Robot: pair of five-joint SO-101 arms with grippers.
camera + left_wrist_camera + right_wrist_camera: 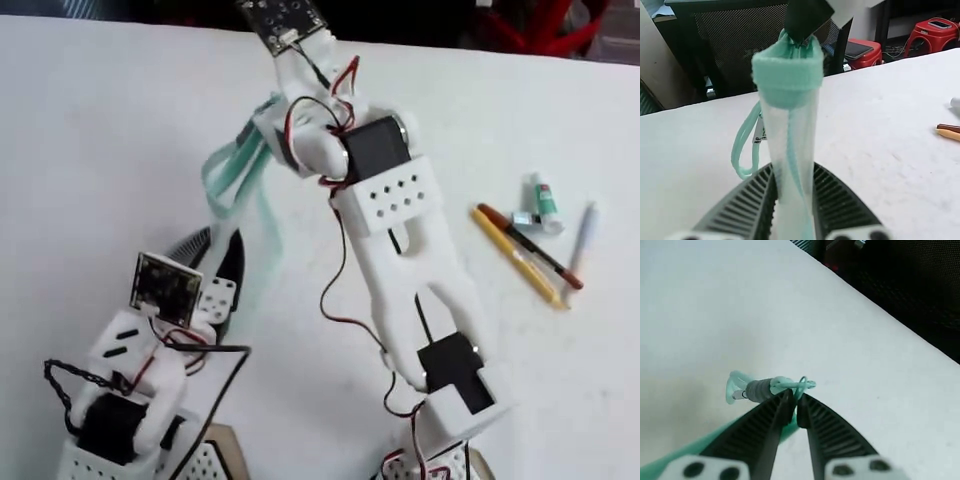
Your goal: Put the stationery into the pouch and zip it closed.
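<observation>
Stretched between two arms: the left gripper (792, 175) clamps one end of the mint-trimmed clear pouch (789, 120), and the right gripper (794, 400) pinches its zipper pull (805, 385) toward the desk's (100, 150) far edge. Pens (520, 255) (a small tube (543, 197) beside them) lie toward the right edge.

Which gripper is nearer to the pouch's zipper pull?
Right. The right gripper pinches the zipper pull itself at one end of the pouch; the left gripper clamps the pouch's opposite end, away from the pull.
</observation>
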